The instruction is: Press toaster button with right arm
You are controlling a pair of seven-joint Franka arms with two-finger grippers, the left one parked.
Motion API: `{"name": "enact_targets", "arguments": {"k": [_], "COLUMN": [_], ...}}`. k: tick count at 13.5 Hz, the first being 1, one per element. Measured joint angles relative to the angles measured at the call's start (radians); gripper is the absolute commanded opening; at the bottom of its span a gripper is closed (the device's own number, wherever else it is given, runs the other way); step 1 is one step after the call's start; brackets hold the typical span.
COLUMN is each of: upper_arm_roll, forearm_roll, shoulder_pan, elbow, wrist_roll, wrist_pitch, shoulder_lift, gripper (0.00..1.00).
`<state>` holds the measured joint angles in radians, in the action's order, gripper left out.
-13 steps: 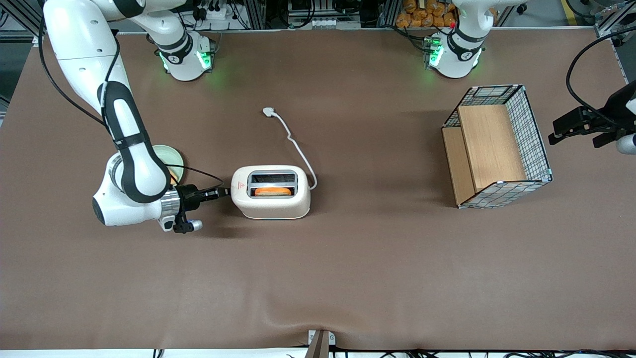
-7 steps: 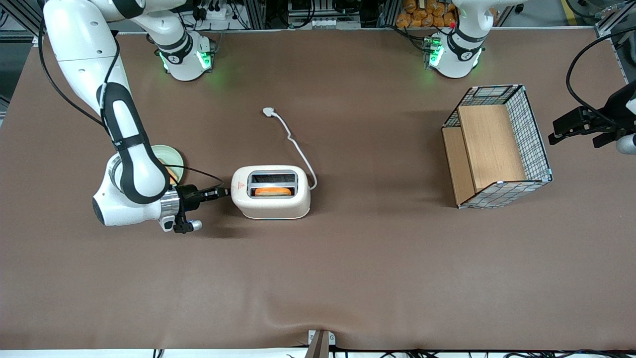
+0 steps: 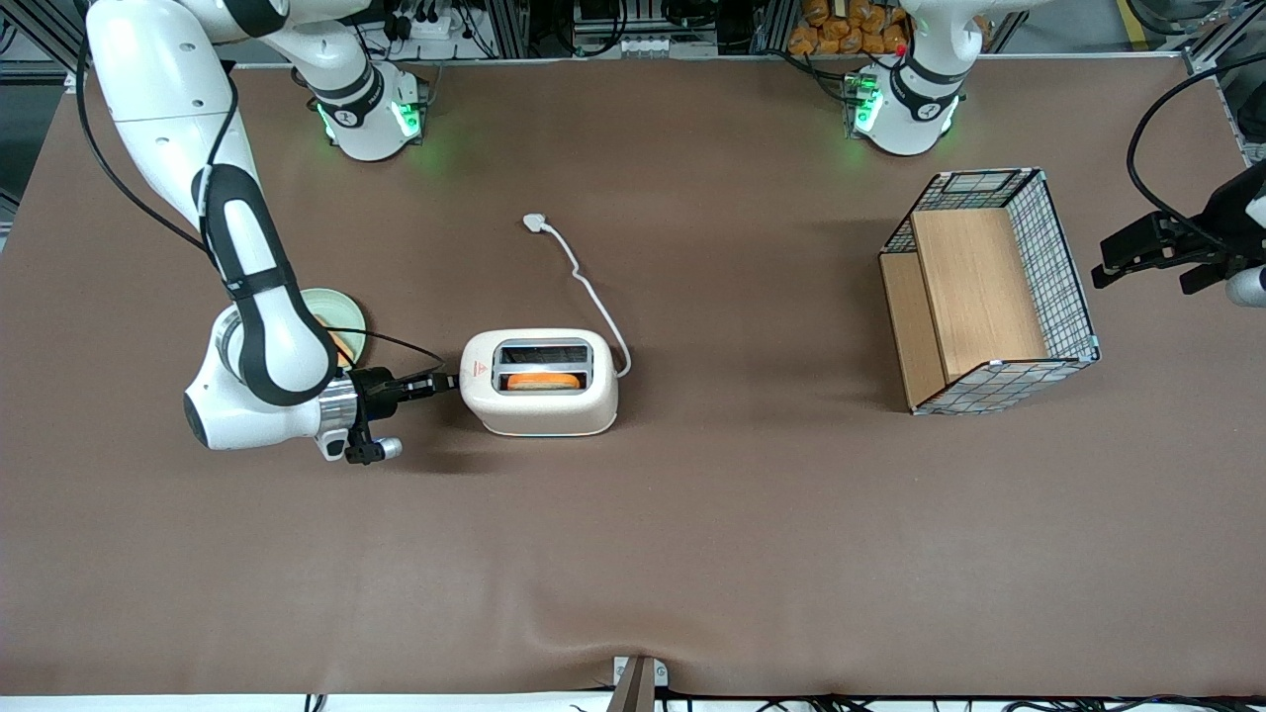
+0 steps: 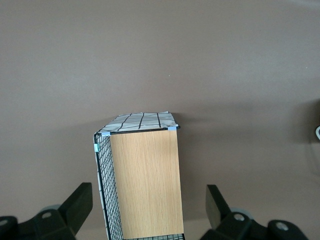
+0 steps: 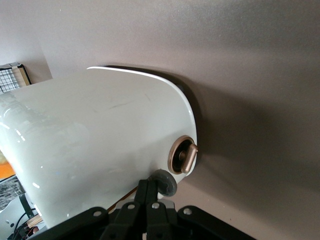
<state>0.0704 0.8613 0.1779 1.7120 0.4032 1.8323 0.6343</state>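
The cream-white toaster (image 3: pixel 539 405) stands mid-table, with an orange-topped slice in its slot (image 3: pixel 542 380) and a red triangle mark (image 3: pixel 482 368) by the short end facing the working arm. The right arm (image 3: pixel 267 336) reaches in low from that end. Its slim black gripper (image 3: pixel 447 381) is shut and empty, with its tips at that short end. In the right wrist view the gripper (image 5: pixel 151 186) has both fingers pressed together, and their tips touch the round grey toaster button (image 5: pixel 165 183) on the toaster (image 5: pixel 100 140). A copper-coloured knob (image 5: pixel 183 155) sits just beside the button.
A pale green plate (image 3: pixel 348 314) lies partly hidden under the right arm's elbow. The toaster's white cord runs to a plug (image 3: pixel 535 222) farther from the front camera. A wire basket with wooden boards (image 3: pixel 989 297) stands toward the parked arm's end and also shows in the left wrist view (image 4: pixel 142 180).
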Motion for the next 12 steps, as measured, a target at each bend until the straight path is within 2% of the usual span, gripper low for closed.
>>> {"name": "enact_targets", "arguments": {"k": [5, 6, 7, 8, 9, 10, 12], "upper_arm_roll": [0.005, 0.009, 0.015, 0.021, 0.026, 0.028, 0.030], "forearm_roll": [0.000, 0.000, 0.000, -0.001, -0.001, -0.001, -0.002], "shoulder_pan": [0.000, 0.000, -0.002, -0.007, -0.015, -0.023, -0.039], "elbow": [-0.021, -0.034, -0.050, -0.067, -0.084, -0.100, -0.127], "wrist_roll": [-0.037, -0.043, -0.050, -0.056, -0.059, -0.060, -0.060], "wrist_pitch": [-0.022, -0.033, -0.045, -0.054, -0.061, -0.066, -0.070], "shoulder_lift": [0.000, 0.000, 0.001, 0.001, 0.001, 0.001, 0.001], "gripper": [0.02, 0.05, 0.18, 0.50, 0.96, 1.00, 1.00]}}
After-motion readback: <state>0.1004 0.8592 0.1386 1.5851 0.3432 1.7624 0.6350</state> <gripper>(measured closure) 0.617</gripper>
